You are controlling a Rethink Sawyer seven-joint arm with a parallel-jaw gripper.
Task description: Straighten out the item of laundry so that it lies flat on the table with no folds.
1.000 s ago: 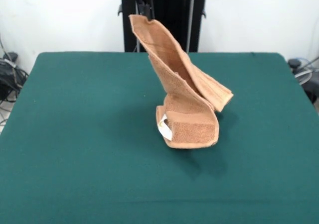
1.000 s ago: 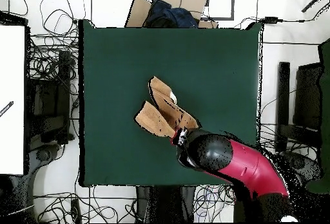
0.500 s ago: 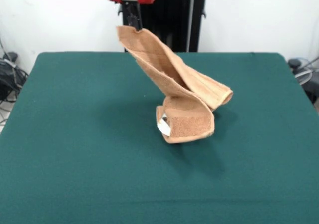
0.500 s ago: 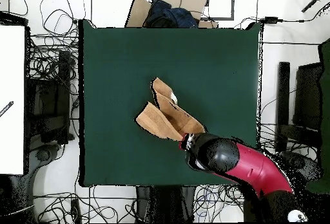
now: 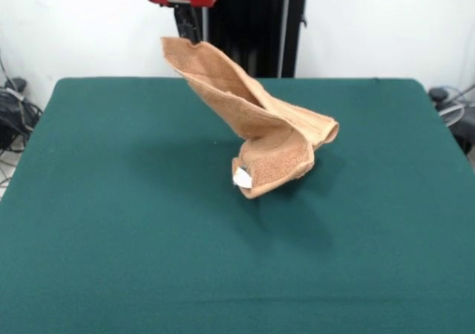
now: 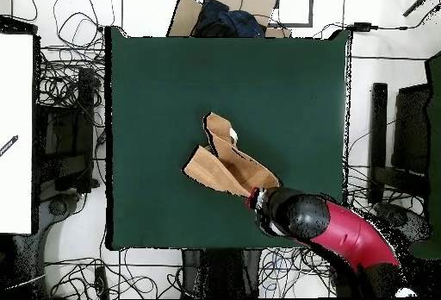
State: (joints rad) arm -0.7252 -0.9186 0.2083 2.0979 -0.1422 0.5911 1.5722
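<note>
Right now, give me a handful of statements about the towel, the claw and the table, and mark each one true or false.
1. The towel lies flat on the table. False: one corner is lifted high and the rest hangs folded.
2. The claw holds the towel's raised corner. True.
3. The towel's lower end is at the table near its middle. True.
4. A white label shows near the towel's lower end. True.
5. The tablecloth is red. False: it is dark green.
6. The towel hangs over the table's edge. False: in the overhead view it is well inside the edges.
</note>
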